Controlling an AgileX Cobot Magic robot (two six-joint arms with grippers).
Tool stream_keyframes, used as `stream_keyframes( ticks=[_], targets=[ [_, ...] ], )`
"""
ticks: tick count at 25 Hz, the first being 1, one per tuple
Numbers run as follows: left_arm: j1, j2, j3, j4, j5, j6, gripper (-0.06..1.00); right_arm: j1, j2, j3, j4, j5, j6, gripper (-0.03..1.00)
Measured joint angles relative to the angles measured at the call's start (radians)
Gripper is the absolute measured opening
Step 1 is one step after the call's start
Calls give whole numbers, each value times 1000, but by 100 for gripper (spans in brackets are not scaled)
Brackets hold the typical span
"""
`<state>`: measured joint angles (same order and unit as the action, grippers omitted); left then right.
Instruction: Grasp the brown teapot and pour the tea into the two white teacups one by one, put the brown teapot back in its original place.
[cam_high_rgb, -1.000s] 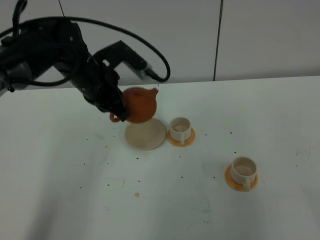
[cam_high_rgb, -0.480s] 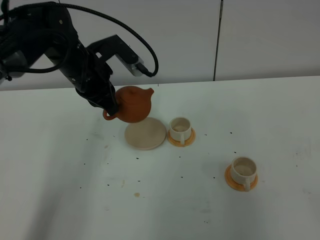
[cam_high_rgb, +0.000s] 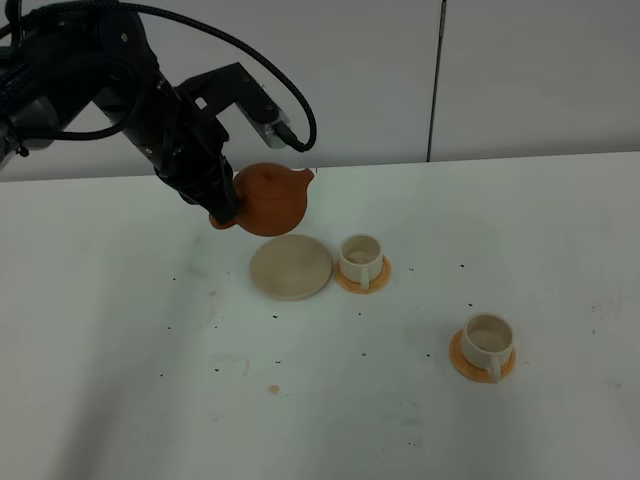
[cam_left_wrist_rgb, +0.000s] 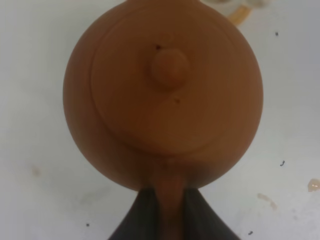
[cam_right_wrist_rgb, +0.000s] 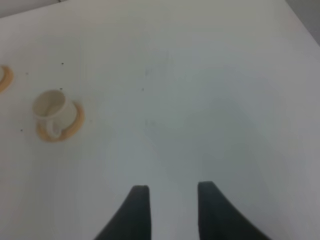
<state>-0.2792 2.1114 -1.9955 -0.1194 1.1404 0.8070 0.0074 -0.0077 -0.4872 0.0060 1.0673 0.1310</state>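
In the upper left of the high view, the black left arm (cam_high_rgb: 100, 80) reaches down and its left hand (cam_high_rgb: 224, 208) is clamped on the loop handle of the brown teapot (cam_high_rgb: 272, 198). The left wrist view shows two dark fingers (cam_left_wrist_rgb: 142, 215) pinching that handle from either side, with the lid knob (cam_left_wrist_rgb: 170, 67) facing the camera. The teapot sits roughly level with its spout to the right. It is held off the white tabletop (cam_high_rgb: 150, 400), just above the pale saucer (cam_high_rgb: 290, 267) in the frame and not touching it. Just right of the saucer stands the first teacup (cam_high_rgb: 360, 256) on its orange coaster (cam_high_rgb: 384, 270). Well apart, at lower right, the second teacup (cam_high_rgb: 487, 340) rests on its own coaster (cam_high_rgb: 480, 374). The right hand (cam_right_wrist_rgb: 170, 197) is outside the high view. Its wrist camera shows the jaws parted with nothing between them.
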Motion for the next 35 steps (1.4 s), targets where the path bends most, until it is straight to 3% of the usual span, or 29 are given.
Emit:
stream_keyframes(
  ticks=[15, 23, 35],
  targets=[
    [-19, 109, -130, -71, 43, 23, 18, 0, 0, 0, 0, 0, 0, 23],
    [-32, 123, -134, 10, 44, 27, 18, 0, 0, 1, 0, 0, 0, 23],
    [-34, 126, -134, 28, 48, 53, 18, 0, 0, 1, 0, 0, 0, 23]
  ],
)
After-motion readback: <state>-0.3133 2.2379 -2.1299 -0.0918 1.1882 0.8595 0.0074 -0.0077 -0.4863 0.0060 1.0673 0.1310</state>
